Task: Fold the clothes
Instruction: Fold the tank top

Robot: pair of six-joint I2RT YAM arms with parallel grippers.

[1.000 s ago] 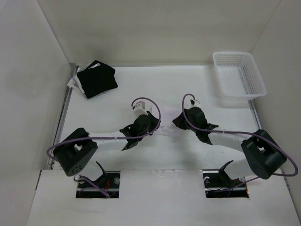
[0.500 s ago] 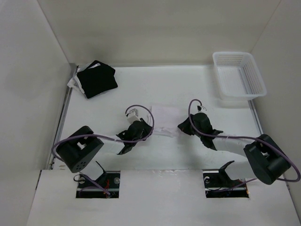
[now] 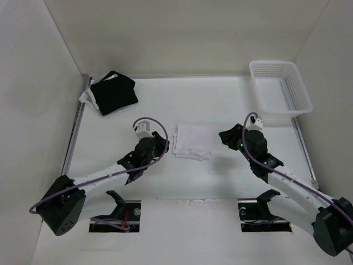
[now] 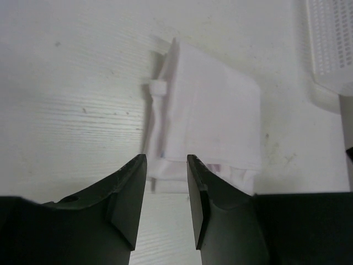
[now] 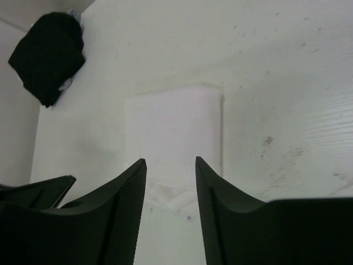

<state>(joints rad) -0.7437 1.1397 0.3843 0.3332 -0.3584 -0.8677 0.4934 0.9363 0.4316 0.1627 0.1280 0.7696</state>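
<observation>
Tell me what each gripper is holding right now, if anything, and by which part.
Nothing is held. The left gripper and right gripper both stand open and empty, with the folded white garment lying on the table between them.

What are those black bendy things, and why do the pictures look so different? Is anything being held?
Those are two robot arms, the left arm and the right arm, fixed at the near edge of a table. One picture looks down from above. The other two come from cameras on each wrist, so you see each arm's black jaws at the bottom. On the table lie a folded white top between the arms, a black garment in the far left corner and an empty white basket on the right. Both pairs of jaws are open and hold nothing.
</observation>
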